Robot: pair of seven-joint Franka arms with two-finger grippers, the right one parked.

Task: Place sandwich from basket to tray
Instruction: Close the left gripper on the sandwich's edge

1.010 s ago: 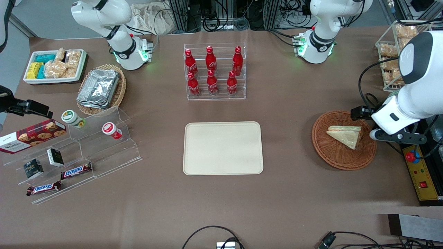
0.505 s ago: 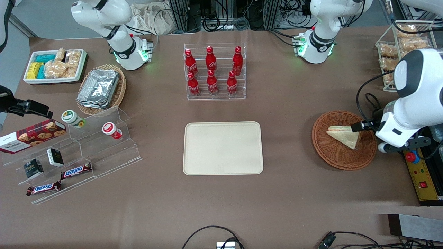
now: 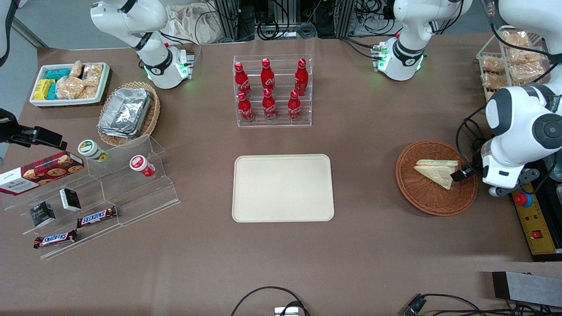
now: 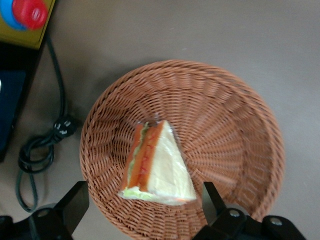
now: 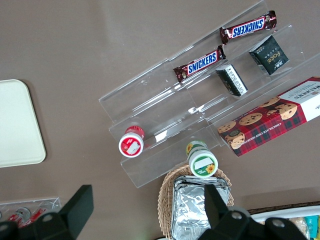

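Gripper (image 4: pixel 142 212) spread above sandwich (image 4: pixel 157 165), brown table (image 3: pixel 373 245).

The gripper (image 4: pixel 142 220) hangs over the basket (image 3: pixel 421 197) with its jaws spread wide, one to each side of the sandwich (image 3: pixel 439 172), and nothing lies between the jaws and the wedge. The basket's low wicker rim is the only wall around the sandwich. Between basket and tray (image 3: pixel 282 188) the brown tabletop (image 3: pixel 364 175) is bare, so a straight passage lies open. The tray's surface holds nothing. The bottle rack (image 3: pixel 272 91) stands farther from the front camera than the tray, off that line. A black cable (image 4: pixel 35 150) and yellow control box (image 3: pixel 535 224) crowd the basket at the working arm's end.
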